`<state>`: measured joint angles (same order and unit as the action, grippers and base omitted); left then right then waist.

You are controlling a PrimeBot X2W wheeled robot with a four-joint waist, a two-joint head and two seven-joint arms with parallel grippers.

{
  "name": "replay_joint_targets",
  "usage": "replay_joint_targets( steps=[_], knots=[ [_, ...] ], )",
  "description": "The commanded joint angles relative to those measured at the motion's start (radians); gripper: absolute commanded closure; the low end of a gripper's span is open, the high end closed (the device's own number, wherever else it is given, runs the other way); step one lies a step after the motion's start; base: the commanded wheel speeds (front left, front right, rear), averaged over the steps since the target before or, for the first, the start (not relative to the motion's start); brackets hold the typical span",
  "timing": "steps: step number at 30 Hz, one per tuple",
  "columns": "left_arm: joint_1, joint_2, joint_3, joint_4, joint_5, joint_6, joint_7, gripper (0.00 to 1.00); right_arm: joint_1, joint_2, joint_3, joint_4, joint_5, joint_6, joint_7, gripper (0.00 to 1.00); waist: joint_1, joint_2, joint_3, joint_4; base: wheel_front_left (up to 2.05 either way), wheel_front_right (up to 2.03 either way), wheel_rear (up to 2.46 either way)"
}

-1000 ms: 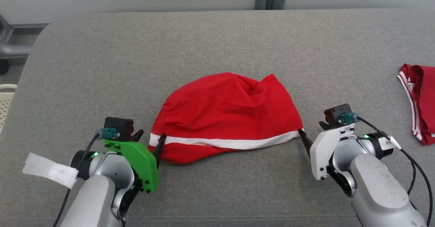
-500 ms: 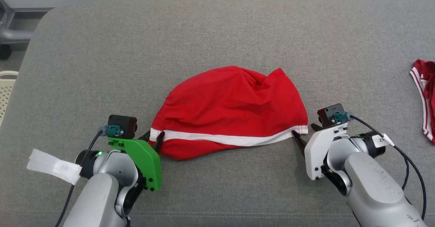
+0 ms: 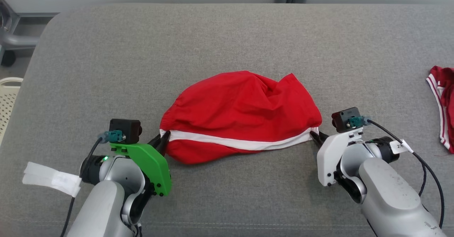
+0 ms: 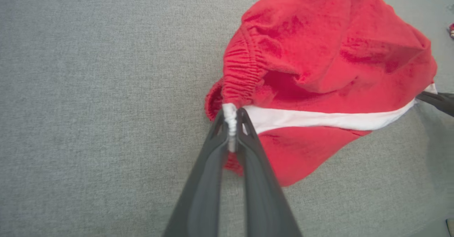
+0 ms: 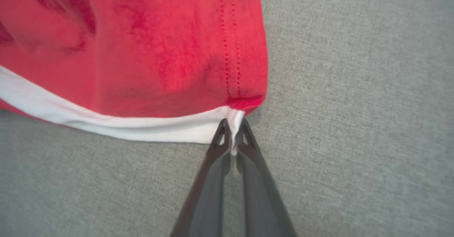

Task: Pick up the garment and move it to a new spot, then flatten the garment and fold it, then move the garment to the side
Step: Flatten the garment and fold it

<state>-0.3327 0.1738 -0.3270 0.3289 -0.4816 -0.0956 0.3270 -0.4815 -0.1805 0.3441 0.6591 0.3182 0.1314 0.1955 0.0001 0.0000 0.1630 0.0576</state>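
Note:
The garment is a pair of red shorts with a white side stripe, lying crumpled in the middle of the grey cushion. My left gripper is shut on the stripe's left end at the elastic waistband. In the left wrist view the white edge of the garment is pinched between the dark fingers of my left gripper. My right gripper is shut on the stripe's right end. In the right wrist view my right gripper pinches the hem corner of the garment.
A second red garment with white stripes lies at the cushion's right edge. A pale perforated basket stands off the left edge. A grey metal frame is at the upper left, and a wall runs behind the cushion.
Both grippers closed from open onto the two ends of the white stripe. The head camera has shifted, so the whole picture has moved a little.

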Motion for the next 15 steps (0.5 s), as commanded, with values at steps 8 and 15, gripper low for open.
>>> replay_joint_targets(
  steps=[8,15],
  knots=[
    [0.02,-0.027,0.044,-0.061,-0.07,-0.001,-0.042,1.0,0.028,-0.021,-0.021,-0.092,0.049,-0.002,-0.029,1.0,-0.0001,0.0,-0.082,-0.042,0.0,0.0,0.0],
    [0.0,-0.032,0.063,-0.115,-0.126,-0.009,-0.026,1.0,0.044,-0.043,-0.056,-0.216,0.099,-0.002,0.015,1.0,-0.0001,0.0,-0.134,-0.093,0.0,0.0,0.0]
  ],
)
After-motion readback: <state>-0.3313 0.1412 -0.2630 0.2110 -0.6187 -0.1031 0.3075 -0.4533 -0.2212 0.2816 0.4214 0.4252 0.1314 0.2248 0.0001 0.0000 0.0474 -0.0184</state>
